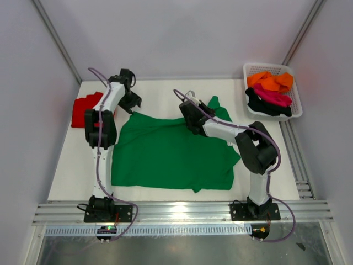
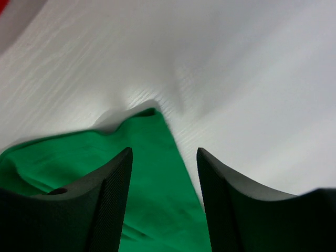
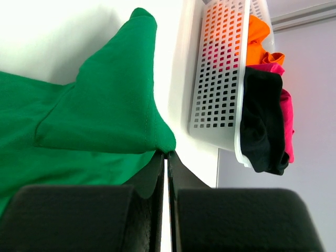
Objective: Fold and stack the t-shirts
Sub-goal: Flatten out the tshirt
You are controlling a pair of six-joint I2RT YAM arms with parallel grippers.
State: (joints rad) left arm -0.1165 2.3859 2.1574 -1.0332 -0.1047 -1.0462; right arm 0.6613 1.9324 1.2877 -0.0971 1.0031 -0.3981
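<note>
From above, the green t-shirt [image 1: 171, 157] lies spread in the middle of the white table [image 1: 77, 165]. A red t-shirt [image 1: 83, 110] sits at the upper left. At the upper right, a white basket [image 1: 297, 91] holds an orange t-shirt [image 1: 270, 81], a magenta t-shirt [image 1: 273, 96] and a black t-shirt [image 1: 262, 105]. The left gripper [image 1: 130, 102] is at the green shirt's top left corner, and the right gripper [image 1: 190, 107] is at its top edge. In the left wrist view, the claw is partly open above that corner and holds nothing. In the right wrist view, the claw is closed tight, pinching a bit of green cloth at its tips, with the basket at the upper right.
</note>
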